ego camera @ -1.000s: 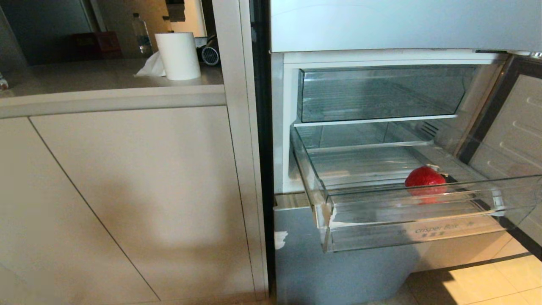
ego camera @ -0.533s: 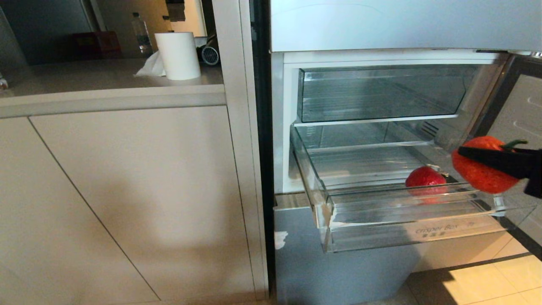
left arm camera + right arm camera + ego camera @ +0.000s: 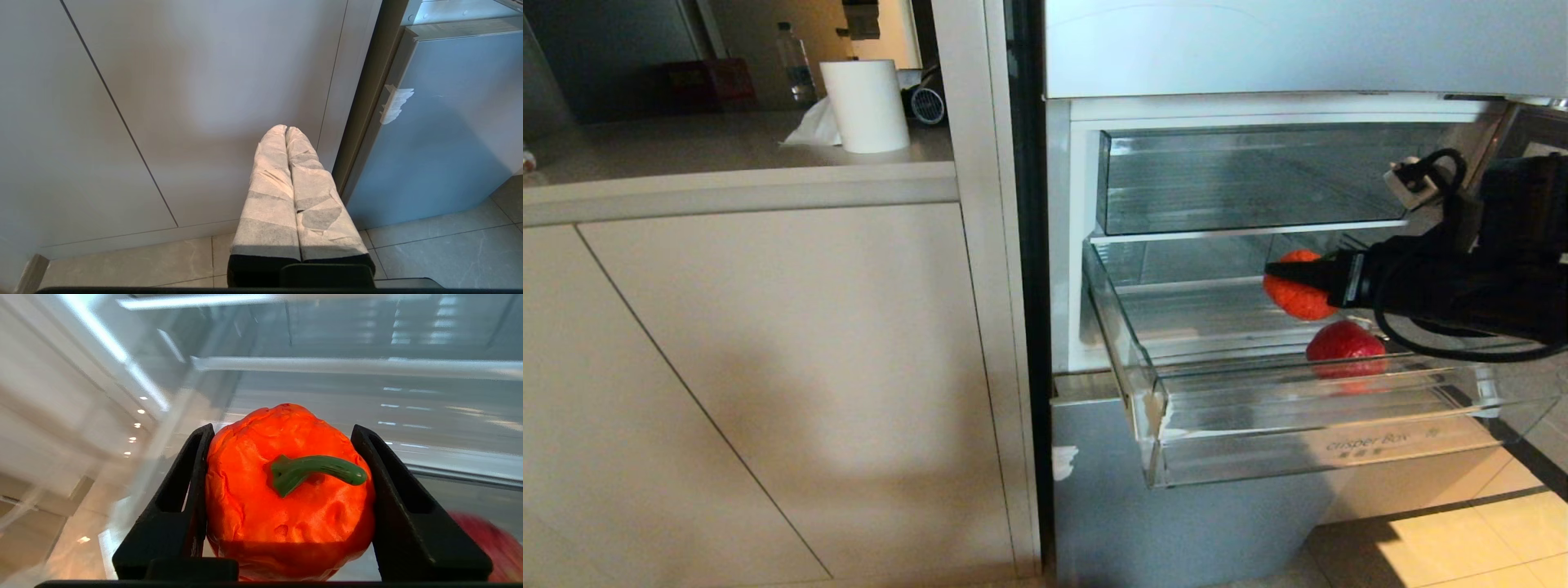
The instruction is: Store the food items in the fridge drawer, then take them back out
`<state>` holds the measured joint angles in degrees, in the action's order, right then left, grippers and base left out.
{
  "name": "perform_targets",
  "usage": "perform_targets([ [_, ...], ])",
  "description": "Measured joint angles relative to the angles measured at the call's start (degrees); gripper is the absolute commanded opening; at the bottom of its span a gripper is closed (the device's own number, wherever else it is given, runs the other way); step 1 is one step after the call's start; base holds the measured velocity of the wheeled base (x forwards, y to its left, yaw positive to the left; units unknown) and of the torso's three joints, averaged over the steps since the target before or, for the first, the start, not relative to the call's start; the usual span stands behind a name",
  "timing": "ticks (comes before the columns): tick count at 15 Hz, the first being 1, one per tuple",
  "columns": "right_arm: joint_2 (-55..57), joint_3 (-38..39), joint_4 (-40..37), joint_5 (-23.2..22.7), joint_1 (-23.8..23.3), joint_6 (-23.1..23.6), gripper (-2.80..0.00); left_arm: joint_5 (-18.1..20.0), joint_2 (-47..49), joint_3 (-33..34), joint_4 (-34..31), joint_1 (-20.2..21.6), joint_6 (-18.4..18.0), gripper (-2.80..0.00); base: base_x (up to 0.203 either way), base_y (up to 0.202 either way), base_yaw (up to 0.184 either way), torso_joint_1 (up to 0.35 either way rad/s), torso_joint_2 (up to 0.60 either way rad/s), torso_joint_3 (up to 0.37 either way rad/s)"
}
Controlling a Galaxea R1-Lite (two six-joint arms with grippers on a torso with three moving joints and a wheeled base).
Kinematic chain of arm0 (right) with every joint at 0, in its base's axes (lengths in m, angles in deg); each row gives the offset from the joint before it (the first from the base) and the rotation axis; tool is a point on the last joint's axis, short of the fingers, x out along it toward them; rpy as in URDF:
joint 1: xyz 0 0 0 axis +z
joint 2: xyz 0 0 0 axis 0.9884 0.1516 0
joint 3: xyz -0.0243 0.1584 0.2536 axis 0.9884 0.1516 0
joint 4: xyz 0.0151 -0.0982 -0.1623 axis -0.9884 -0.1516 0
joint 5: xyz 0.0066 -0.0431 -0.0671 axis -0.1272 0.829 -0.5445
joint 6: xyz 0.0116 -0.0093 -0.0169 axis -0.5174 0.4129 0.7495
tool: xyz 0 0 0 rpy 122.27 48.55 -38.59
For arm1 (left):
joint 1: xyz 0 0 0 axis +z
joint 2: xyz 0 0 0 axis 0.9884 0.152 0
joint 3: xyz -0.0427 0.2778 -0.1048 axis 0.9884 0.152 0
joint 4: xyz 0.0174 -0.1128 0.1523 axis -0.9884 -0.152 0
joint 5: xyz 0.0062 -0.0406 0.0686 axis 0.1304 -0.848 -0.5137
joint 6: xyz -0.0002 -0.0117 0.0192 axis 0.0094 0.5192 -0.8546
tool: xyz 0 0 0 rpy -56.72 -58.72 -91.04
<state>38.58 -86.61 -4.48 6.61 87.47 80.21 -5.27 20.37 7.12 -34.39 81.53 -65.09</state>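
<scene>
Two food items concern us: our right claw (image 3: 1294,282) grips the orange-red piece (image 3: 1294,298) by its sides, above the open fridge drawer (image 3: 1307,445), so it can drop beside the red piece (image 3: 1345,343) lying near the drawer's right front. Our left claw (image 3: 286,132) hangs closed and empty by the cabinet.

Orange-red fruit (image 3: 286,490) with a green stem (image 3: 314,471) between black fingers (image 3: 175,506), a red fruit (image 3: 1343,341) in the clear drawer (image 3: 1307,433), white paper roll (image 3: 864,106), beige cabinets (image 3: 768,367)
</scene>
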Motion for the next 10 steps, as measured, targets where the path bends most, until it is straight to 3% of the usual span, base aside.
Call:
perform_targets([
  [5, 7.24, -3.01, 0.94, 0.16, 0.98, 0.2, -2.8, 0.0, 0.0, 0.01, 0.0, 0.0, 0.0, -2.8, 0.0, 0.0, 0.0, 0.0, 0.0, 0.0],
  [6, 7.66, -2.89, 0.96, 0.26, 1.39, 0.31, 0.0, 0.0, 0.0, 0.01, 0.01, 0.0, 0.0, -2.8, 0.0, 0.0, 0.0, 0.0, 0.0, 0.0],
  [10, 8.62, -2.62, 0.94, 0.53, 2.57, 0.0, 0.0, -0.03, 0.0, 0.01, 0.0, 0.0, 0.0, -2.8, 0.0, 0.0, 0.0, 0.0, 0.0, 0.0],
])
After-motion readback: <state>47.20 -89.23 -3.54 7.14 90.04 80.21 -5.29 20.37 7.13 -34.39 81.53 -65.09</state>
